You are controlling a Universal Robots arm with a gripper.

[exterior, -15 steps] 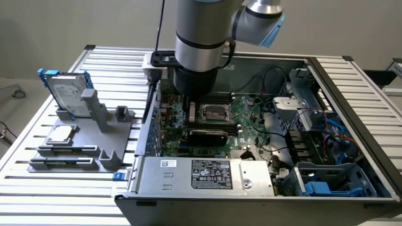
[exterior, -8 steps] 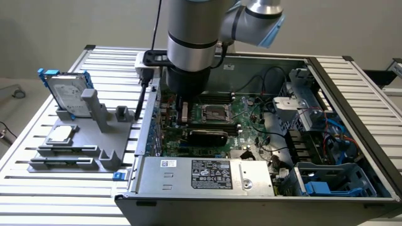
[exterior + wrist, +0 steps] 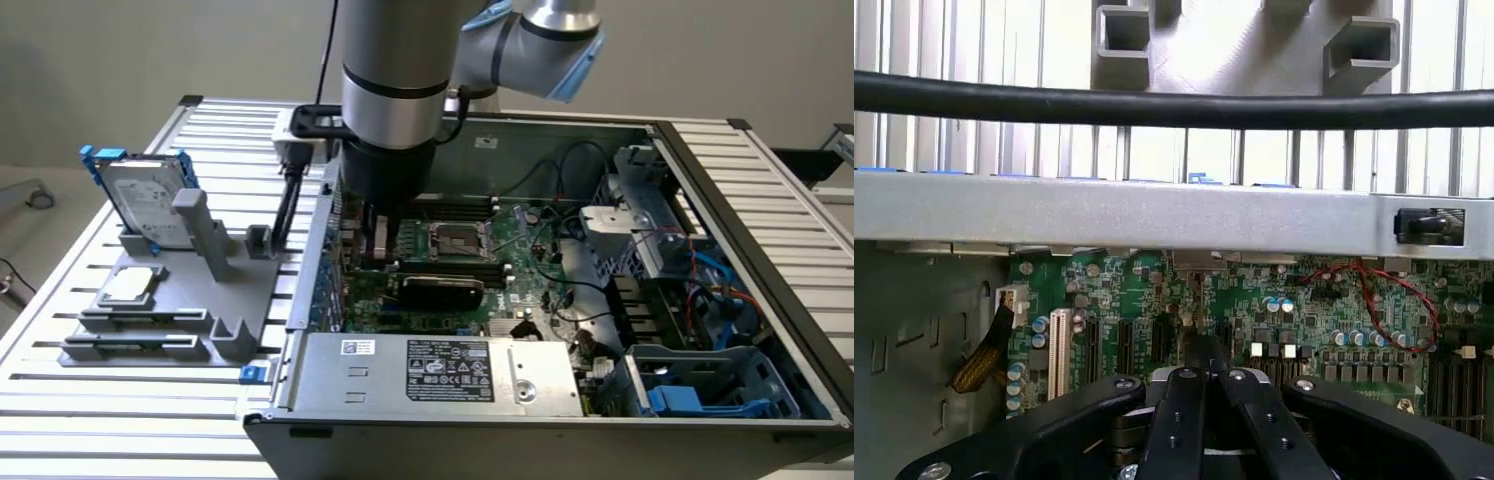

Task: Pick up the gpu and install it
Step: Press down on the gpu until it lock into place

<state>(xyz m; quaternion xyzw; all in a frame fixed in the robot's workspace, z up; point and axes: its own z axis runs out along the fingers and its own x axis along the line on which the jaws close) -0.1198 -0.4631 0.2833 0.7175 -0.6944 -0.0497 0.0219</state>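
This is a robotics laboratory cell set up for computer assembly. The reference item is the open computer case, which lies on its side with the motherboard and power supply exposed. The case rests on a table of slotted aluminium profile. Beside the case, toward the exterior view's left, a grey fixture stands on the table. It holds a hard drive upright and a processor chip flat, each in its own seat. An industrial robot arm reaches down into the case from above. Behind the case is a plain grey wall.
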